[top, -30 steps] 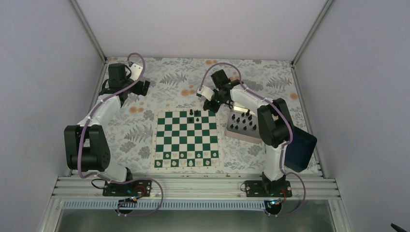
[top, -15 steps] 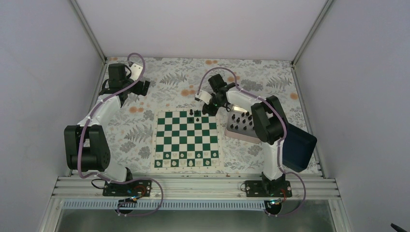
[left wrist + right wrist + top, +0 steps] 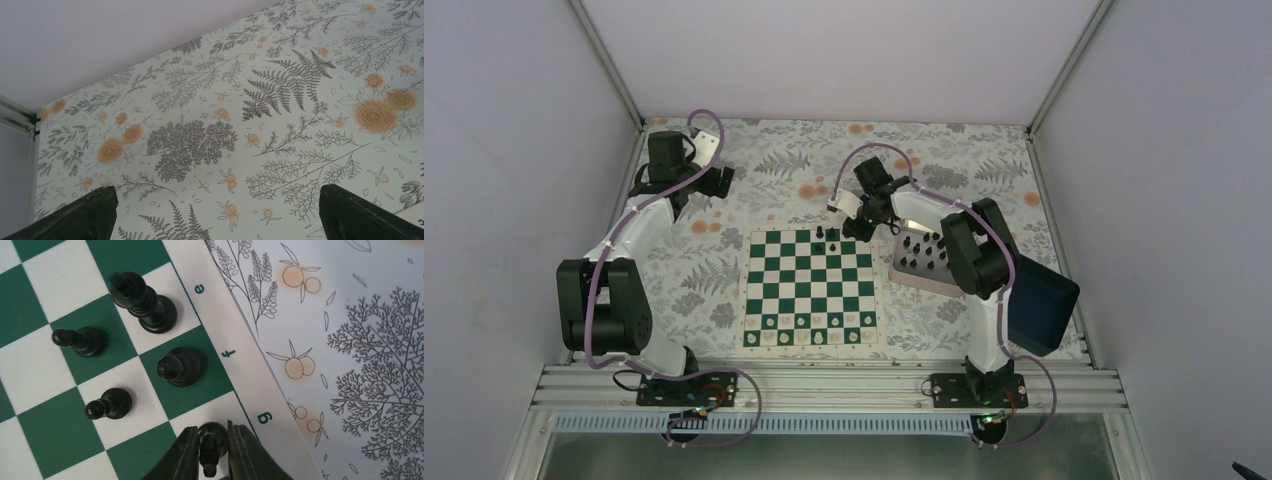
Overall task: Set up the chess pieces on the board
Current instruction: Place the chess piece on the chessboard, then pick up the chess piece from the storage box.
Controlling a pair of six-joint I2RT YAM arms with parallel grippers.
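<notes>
Floral tabletop; right gripper, lower than before, opening around black piece; left gripper agape.

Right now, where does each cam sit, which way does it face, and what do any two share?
Top external: above and behind the bases, looking down over the table; shows both arms, board, tray.
Left wrist: on the left arm, facing floral cloth near the back wall; left gripper fingertips wide apart at the bottom corners.
Right wrist: looks down at the board's e-g edge; right gripper opening around a black piece; four more standing.
Shared: top and right wrist both show the board's far edge.
</notes>
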